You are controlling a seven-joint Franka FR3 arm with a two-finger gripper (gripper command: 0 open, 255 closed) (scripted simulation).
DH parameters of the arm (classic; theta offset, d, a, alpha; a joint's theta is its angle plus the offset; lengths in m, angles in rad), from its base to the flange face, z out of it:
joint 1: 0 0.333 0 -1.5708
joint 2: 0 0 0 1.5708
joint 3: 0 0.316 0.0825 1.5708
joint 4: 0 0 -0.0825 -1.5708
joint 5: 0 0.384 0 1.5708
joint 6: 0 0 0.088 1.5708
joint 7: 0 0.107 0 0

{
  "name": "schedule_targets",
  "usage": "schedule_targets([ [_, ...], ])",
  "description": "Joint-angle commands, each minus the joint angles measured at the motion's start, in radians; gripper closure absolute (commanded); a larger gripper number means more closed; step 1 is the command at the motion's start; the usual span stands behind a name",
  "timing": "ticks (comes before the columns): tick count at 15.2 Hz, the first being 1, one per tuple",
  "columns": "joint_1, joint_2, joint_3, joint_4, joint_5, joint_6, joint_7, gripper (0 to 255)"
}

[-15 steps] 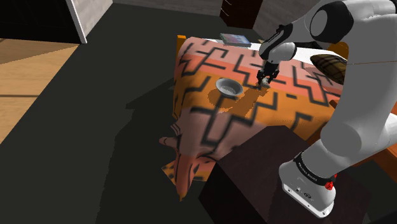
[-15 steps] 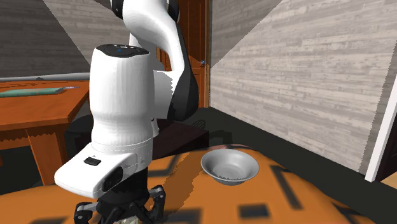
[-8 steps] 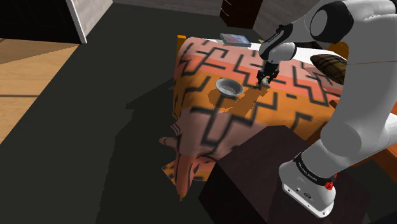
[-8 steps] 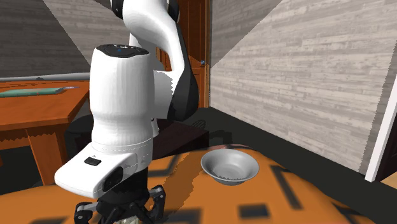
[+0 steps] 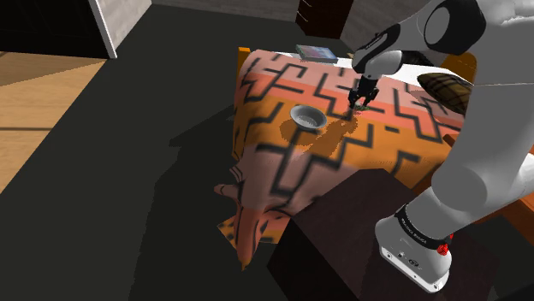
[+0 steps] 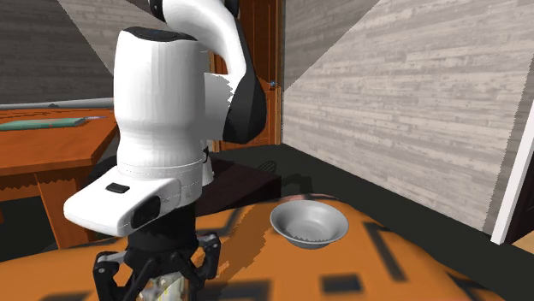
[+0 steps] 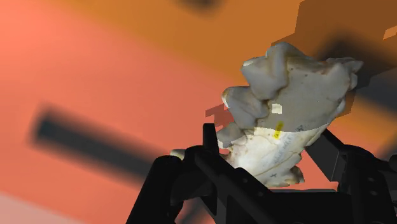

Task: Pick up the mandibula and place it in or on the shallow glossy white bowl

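Item 1: all-black two-finger claw (image 5: 365, 92). I read it as narrowed and clasping; in the wrist view both fingers (image 7: 210, 143) press against the load from either side. It hangs a little above the surface, judging by the gap under it in the shoulder view.

Item 2: lumpy cream-and-grey bone piece, the mandibula (image 7: 292, 95). It sits between the claw's fingers, its knobbly end projecting beyond the fingertips. In the second exterior view a pale shape (image 6: 163, 286) shows inside the claw (image 6: 158, 278). I judge it off the cloth, since a dark shadow lies on the fabric beyond it, but I cannot see the underside.

Item 3: shallow, round, glossy bowl (image 5: 307, 116), drawn grey, not white. It stands near the claw, lower than it, on the shoulder view's left of it, and apart from the fingers. Its hollow (image 6: 295, 224) holds nothing that I can make out.

Item 4: orange and salmon draped cloth (image 5: 282, 171) with black zigzag bands, directly beneath the claw and under the bowl.

Progress, my estimate: grasp done, lift begun. Remaining: carry the mandibula sideways over the bowl, lower it, release. Roughly halfway.
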Motion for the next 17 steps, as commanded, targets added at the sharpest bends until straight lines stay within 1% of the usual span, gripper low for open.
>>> schedule_targets([
  [1,0.007,-0.021,-0.006,0.001,-0.009,-0.021,0.005,255],
  [16,0.032,-0.137,-0.04,0.04,-0.059,-0.171,0.024,255],
  [17,0.052,-0.155,-0.038,0.015,-0.068,-0.164,0.048,255],
])
